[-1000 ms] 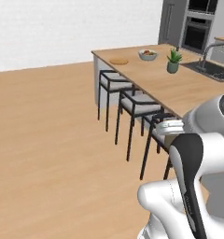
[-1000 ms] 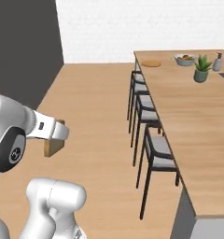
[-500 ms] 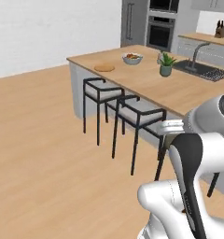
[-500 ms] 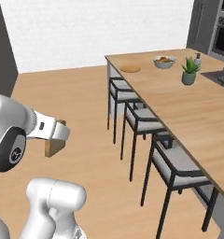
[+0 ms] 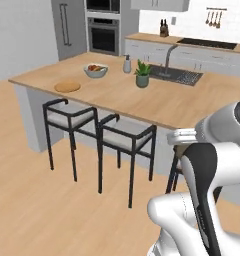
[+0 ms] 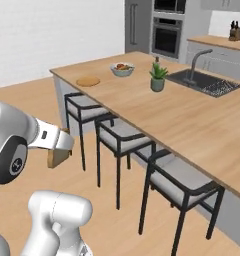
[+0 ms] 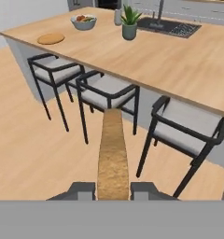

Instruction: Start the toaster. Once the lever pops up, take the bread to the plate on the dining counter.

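Hand view: the gripper (image 7: 113, 187) has its jaws closed on the bread (image 7: 112, 154), held edge-on above the floor, near the stools (image 7: 107, 91). Far left on the dining counter (image 7: 179, 65) lies the plate (image 7: 51, 38), beside the fruit bowl (image 7: 84, 21) and potted plant (image 7: 129, 22).

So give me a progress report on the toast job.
Done: the bread is out of the toaster and clamped in the gripper. In hand: carrying it alongside the dining counter. Left: reach the far end and set it on the empty plate.
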